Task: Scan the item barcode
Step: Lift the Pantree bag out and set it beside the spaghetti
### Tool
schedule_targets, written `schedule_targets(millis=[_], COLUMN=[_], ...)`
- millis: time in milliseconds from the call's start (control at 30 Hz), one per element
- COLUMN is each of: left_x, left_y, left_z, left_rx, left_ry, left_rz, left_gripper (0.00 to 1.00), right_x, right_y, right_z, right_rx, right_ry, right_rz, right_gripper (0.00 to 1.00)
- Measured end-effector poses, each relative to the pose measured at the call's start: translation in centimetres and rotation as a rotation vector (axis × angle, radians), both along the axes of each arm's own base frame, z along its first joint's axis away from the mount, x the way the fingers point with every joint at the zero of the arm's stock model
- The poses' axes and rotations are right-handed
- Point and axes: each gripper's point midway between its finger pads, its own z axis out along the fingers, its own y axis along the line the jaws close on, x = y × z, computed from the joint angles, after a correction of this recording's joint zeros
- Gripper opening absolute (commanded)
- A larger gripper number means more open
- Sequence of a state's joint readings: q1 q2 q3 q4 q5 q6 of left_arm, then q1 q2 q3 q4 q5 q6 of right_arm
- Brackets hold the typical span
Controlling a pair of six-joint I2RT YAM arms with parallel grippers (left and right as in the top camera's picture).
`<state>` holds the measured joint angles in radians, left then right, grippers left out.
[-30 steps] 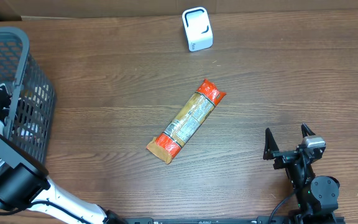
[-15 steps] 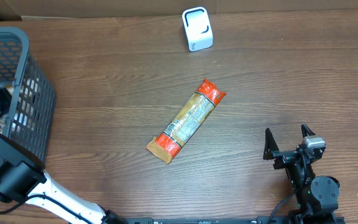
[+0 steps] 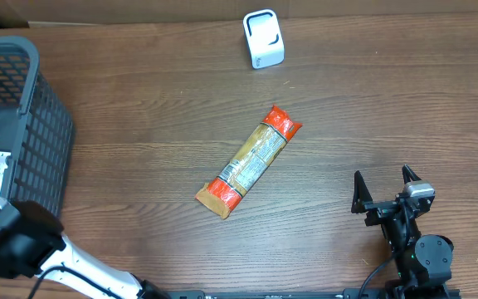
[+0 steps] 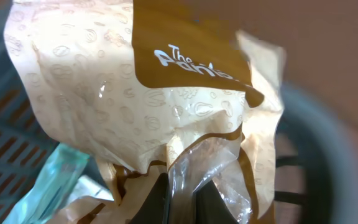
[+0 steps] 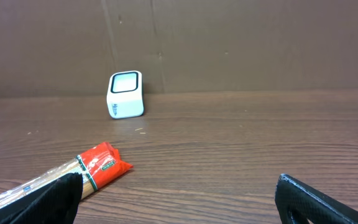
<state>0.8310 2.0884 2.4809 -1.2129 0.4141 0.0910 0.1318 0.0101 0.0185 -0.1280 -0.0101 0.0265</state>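
Left wrist view is mostly filled by a cream-and-brown bag [image 4: 123,87]. Its crinkled plastic is pinched tight in the left gripper [image 4: 183,198] right at the bottom edge, so the fingers are barely seen. Only "The Pant" can be read; the rest is cut off. The grey basket [image 3: 44,124] behind is blurred, and a teal packet [image 4: 55,186] is half seen. From overhead that gripper is lost off the left edge. The right gripper [image 5: 178,182] is spread wide, nothing held. The white scanner [image 3: 263,39] is parked at the far side, well apart from the long orange-ended packet [image 3: 249,162] mid-table.
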Motion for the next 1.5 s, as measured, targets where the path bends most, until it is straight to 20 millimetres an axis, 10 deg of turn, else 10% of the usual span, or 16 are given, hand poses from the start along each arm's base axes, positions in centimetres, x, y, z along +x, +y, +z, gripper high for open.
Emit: schedule_targets(millis=[300, 533, 833, 1200, 1333, 1500], left_x=[-2.6, -3.6, -2.2, -3.3, -5.6, -6.5], left_y=[-13.7, -27.4, -38.4, -43.6, -43.1, -42.7], left_z=[12.9, 13.4, 0.7, -20.4, -24.9, -25.9], left_rx=[-0.022, -0.14, -0.154, -0.089, -0.1, -0.094], left_ry=[-0.284, -0.231, 0.257, 0.696, 0.783, 0.819], left_rz=[-0.292, -0.604, -0.82, -0.858, -0.823, -0.814], left_gripper=[0.04, 0.04, 0.04, 0.04, 0.52, 0.68], right_x=[0.0, 0.0, 0.0, 0.0, 0.0, 0.0], right_y=[0.0, 0.0, 0.0, 0.0, 0.0, 0.0], right_z=[0.0, 0.0, 0.0, 0.0, 0.0, 0.0], right_rx=[0.0, -0.001, 0.0, 0.0, 0.0, -0.001], right_ry=[0.0, 0.0, 0.001, 0.001, 0.0, 0.0], right_rz=[0.0, 0.0, 0.0, 0.0, 0.0, 0.0], right_gripper=[1.0, 1.0, 1.0, 1.0, 1.0, 1.0])
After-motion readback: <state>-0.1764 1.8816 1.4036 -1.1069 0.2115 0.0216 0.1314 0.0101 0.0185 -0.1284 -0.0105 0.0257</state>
